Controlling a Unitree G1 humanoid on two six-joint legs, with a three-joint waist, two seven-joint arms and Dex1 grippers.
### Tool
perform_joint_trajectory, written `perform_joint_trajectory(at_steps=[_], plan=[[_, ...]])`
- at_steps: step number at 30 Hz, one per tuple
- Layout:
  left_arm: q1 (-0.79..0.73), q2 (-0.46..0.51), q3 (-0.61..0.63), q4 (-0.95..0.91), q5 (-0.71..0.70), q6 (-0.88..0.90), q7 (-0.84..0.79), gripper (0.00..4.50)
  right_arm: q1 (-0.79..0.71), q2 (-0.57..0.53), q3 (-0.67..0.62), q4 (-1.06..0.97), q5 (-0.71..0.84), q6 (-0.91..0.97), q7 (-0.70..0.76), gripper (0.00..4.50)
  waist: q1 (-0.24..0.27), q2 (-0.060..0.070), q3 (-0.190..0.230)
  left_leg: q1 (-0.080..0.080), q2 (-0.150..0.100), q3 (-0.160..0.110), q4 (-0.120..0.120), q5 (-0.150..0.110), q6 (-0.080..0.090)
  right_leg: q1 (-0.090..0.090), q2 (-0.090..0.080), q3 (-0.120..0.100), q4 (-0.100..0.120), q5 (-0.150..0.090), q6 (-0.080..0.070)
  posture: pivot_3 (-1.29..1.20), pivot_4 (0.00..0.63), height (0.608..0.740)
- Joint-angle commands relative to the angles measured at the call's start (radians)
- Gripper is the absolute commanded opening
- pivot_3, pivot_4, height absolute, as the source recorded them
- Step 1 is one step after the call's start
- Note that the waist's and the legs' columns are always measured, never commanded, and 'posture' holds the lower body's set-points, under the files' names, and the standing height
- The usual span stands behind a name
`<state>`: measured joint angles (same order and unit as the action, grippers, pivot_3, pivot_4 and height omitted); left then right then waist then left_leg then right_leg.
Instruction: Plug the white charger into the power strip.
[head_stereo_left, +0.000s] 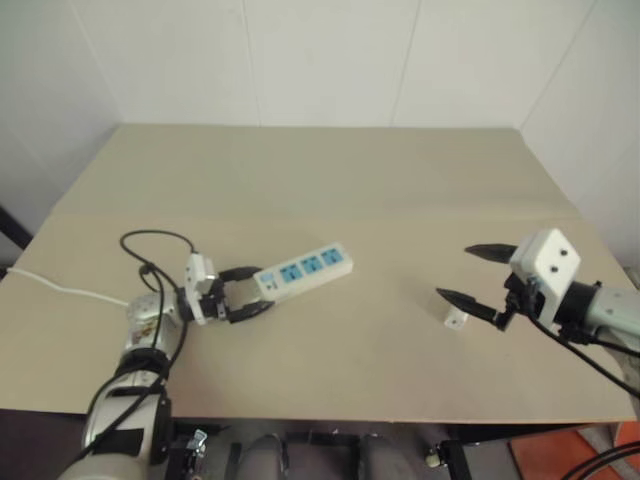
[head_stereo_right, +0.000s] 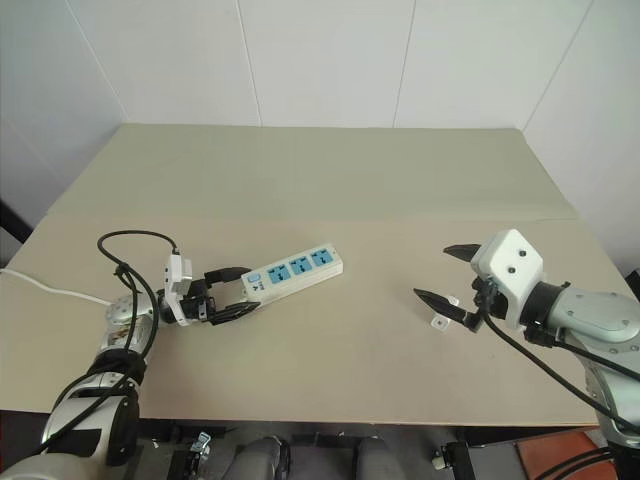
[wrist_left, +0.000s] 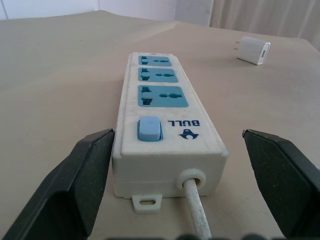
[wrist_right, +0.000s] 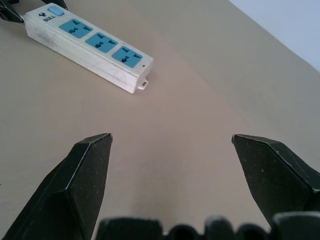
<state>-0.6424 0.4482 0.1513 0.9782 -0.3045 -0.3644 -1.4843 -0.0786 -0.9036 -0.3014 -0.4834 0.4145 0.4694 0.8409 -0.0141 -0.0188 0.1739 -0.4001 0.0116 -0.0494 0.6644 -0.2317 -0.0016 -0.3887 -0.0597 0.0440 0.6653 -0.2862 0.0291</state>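
Observation:
The power strip (head_stereo_left: 303, 270) lies flat on the tan table, left of centre, its three blue sockets facing up. My left gripper (head_stereo_left: 262, 290) is open and level with the table. Its black fingers (wrist_left: 75, 190) straddle the strip's switch end (wrist_left: 150, 129), one close against the strip's side and the other well clear. The white charger (head_stereo_left: 456, 320) lies on the table to the right, prongs showing in the left wrist view (wrist_left: 254, 50). My right gripper (head_stereo_left: 455, 272) hangs open well above the table, holding nothing and pointing towards the strip (wrist_right: 87, 42).
The strip's thin white cord (head_stereo_left: 70, 290) runs off the table's left edge. A black cable loop (head_stereo_left: 155, 240) arches beside my left wrist. The table's front edge (head_stereo_left: 330, 418) is close to me. White walls stand behind the table.

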Motion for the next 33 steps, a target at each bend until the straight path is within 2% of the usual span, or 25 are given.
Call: perform_joint_trajectory(at_steps=[1, 7, 15, 21, 26, 29, 33], plan=[[-0.002, 0.008, -0.005, 0.019, 0.027, -0.032, 0.041, 4.48, -0.006, -0.013, -0.044, -0.025, 0.004, 0.001, -0.012, 4.5, 0.0, 0.0, 0.0, 0.0, 0.0, 0.0, 0.0, 0.0, 0.0, 0.0, 0.0, 0.0, 0.0, 0.0, 0.0, 0.0, 0.15, 0.74], [-0.019, -0.005, -0.022, 0.055, 0.079, -0.075, 0.123, 4.48, -0.008, -0.013, -0.04, -0.023, 0.003, 0.001, -0.017, 4.5, 0.0, 0.0, 0.0, 0.001, 0.0, 0.0, 0.0, 0.0, 0.0, 0.001, 0.0, 0.0, 0.001, 0.0, 0.0, 0.0, 0.15, 0.74], [-0.03, -0.013, -0.041, 0.072, 0.091, -0.055, 0.09, 4.48, 0.0, -0.013, -0.044, -0.025, -0.001, -0.002, -0.022, 4.5, 0.001, 0.0, -0.001, 0.001, 0.0, 0.0, 0.0, 0.0, 0.0, 0.001, 0.0, 0.0, 0.001, 0.0, 0.0, 0.0, 0.15, 0.74], [-0.035, -0.013, -0.053, 0.1, 0.117, -0.072, 0.132, 4.48, -0.001, -0.012, -0.041, -0.026, -0.003, -0.003, -0.027, 4.5, 0.002, 0.001, -0.002, 0.002, 0.0, 0.0, 0.0, 0.0, 0.0, 0.001, 0.0, 0.0, 0.001, 0.0, 0.0, 0.0, 0.15, 0.74], [-0.04, -0.017, -0.053, 0.113, 0.135, -0.076, 0.179, 3.31, -0.001, -0.01, -0.038, -0.025, -0.004, -0.006, -0.027, 4.5, 0.001, 0.0, -0.006, 0.002, 0.0, 0.0, 0.0, 0.0, 0.0, 0.001, 0.0, 0.0, 0.001, 0.0, 0.0, 0.0, 0.15, 0.74], [-0.04, -0.018, -0.053, 0.113, 0.135, -0.078, 0.194, 3.25, -0.002, -0.01, -0.035, -0.022, -0.006, -0.009, -0.026, 4.5, 0.003, 0.0, -0.007, 0.002, 0.0, 0.0, 0.0, 0.0, 0.0, 0.002, 0.0, 0.0, 0.001, 0.0, 0.0, 0.0, 0.15, 0.74], [-0.033, -0.012, -0.046, 0.096, 0.109, -0.07, 0.133, 3.25, 0.0, -0.009, -0.033, -0.018, -0.009, -0.013, -0.023, 4.5, 0.002, 0.0, -0.008, 0.003, 0.0, 0.0, 0.0, 0.0, 0.0, 0.002, 0.0, 0.0, 0.001, 0.0, 0.0, 0.0, 0.15, 0.74]])
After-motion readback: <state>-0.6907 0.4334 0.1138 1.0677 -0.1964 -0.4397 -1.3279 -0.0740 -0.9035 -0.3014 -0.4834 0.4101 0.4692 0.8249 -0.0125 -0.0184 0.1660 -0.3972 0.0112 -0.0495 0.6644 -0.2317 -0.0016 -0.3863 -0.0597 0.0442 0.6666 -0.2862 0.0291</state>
